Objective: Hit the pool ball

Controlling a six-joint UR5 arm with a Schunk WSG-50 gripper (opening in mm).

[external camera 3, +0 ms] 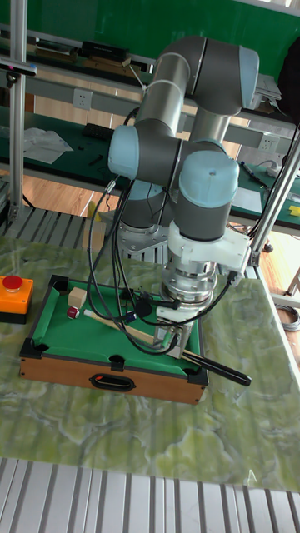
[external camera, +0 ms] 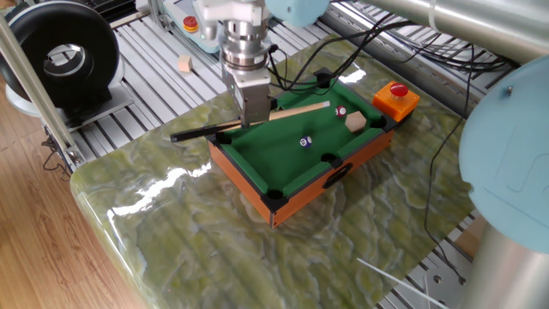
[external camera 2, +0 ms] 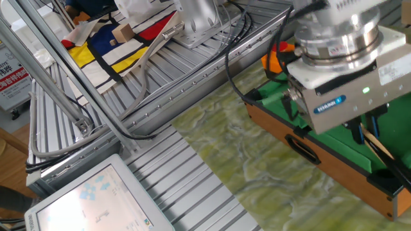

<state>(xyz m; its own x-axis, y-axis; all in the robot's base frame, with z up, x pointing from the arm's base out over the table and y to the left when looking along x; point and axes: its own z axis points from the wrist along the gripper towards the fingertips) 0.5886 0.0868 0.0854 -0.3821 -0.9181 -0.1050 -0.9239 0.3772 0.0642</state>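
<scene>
- One toy pool table (external camera: 257, 150)
- One cue stick (external camera: 206, 130)
- Two balls: pool ball (external camera: 304, 142), red-and-white ball (external camera: 340, 112)
- One wooden cube on the felt (external camera: 355, 123), and another cube off the table (external camera: 184, 63)
- One orange button box (external camera: 395, 99)

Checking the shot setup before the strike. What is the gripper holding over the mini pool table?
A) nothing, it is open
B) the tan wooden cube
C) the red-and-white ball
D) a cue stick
D: the gripper is shut on the cue stick, whose light end reaches over the felt while its dark end sticks out past the pool table; the pool ball lies untouched.
</scene>
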